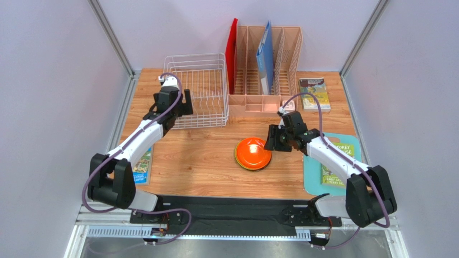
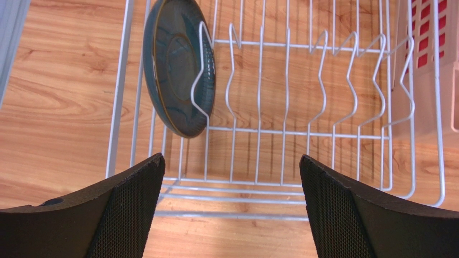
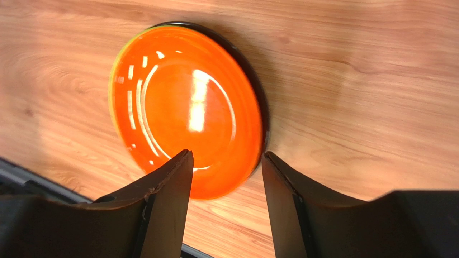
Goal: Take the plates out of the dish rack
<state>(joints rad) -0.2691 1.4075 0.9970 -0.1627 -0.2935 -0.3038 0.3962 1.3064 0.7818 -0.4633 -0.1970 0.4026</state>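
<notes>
From above, the white rack [image 1: 196, 88] is sitting at the far left of the table [image 1: 199, 166], just beside a peach organiser [image 1: 264, 70]. The left gripper [image 1: 182, 103] is hovering at the rack's near left side, and this view is not showing how its fingers stand. Near the table's middle, the orange plate [image 1: 253, 152] is lying flat and face up on top of a stack. The right gripper [image 1: 272, 138] is hanging just beside its right edge. In the left wrist view, the left gripper [image 2: 231, 209] is holding its fingers [image 2: 126, 215] spread wide, gripping nothing, over the rack's [image 2: 258, 131] near wall. The teal plate [image 2: 178, 64] is standing on edge in the leftmost slot. It is leaning a little, its face turned sideways along the row of dividers. In the right wrist view, the right gripper [image 3: 226, 204] is keeping its fingers [image 3: 164, 209] apart and empty above the orange plate's [image 3: 188, 113] near edge. A lime rim [image 3: 111, 91] is peeking out on the left and a dark rim [image 3: 260, 102] on the right.
</notes>
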